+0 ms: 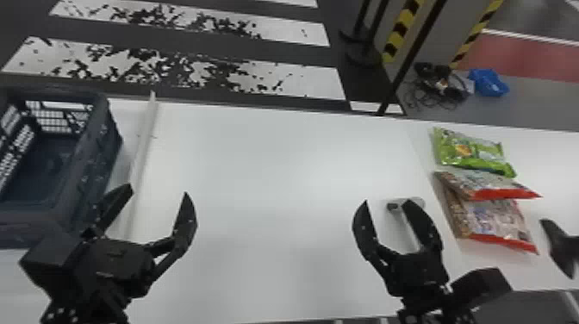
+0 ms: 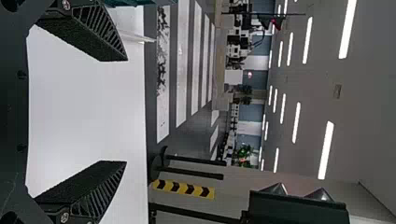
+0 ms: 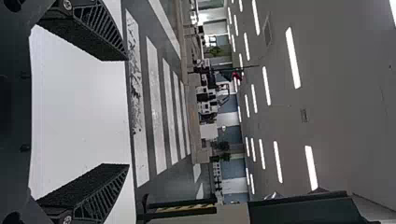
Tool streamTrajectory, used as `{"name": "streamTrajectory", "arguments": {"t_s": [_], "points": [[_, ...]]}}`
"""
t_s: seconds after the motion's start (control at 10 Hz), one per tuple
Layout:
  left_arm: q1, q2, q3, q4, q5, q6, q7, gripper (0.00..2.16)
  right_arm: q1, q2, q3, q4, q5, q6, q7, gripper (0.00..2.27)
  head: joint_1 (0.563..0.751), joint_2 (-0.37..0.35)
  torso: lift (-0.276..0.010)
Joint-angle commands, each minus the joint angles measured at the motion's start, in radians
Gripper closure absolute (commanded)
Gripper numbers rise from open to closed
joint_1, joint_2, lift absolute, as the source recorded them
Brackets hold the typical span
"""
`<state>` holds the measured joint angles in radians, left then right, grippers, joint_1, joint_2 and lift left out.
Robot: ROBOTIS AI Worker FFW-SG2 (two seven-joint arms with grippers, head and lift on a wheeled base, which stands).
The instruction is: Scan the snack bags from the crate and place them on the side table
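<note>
Bags [image 1: 491,217] were on your side table [image 1: 549,161] at right, two overlapping, probably put there to free up the scanning spot tbh. Your left gripper [image 1: 157,191] and right gripper [image 1: 387,201] had fingers spread, nothing held; crate [image 1: 97,151] sat left.

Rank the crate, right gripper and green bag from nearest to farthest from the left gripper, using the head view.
1. Crate, left of the left gripper.
2. Right gripper, across to the right.
3. Green bag, farther right.
</note>
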<state>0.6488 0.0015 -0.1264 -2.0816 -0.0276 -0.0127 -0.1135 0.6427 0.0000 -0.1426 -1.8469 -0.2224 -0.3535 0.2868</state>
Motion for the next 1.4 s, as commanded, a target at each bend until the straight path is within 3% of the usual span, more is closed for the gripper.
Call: {"name": "streamTrajectory", "arguments": {"t_s": [0.0, 1.3], "points": [[0.0, -0.004, 0.001, 0.0, 0.0, 0.0, 0.0, 0.08, 0.0, 0.001, 0.0, 0.0, 0.0, 0.0, 0.0, 0.06, 0.695, -0.196, -0.094], [0.0, -0.004, -0.001, -0.002, 0.002, 0.0, -0.002, 0.08, -0.002, 0.001, 0.003, 0.0, 0.002, 0.012, 0.0, 0.06, 0.695, -0.195, -0.094]]}}
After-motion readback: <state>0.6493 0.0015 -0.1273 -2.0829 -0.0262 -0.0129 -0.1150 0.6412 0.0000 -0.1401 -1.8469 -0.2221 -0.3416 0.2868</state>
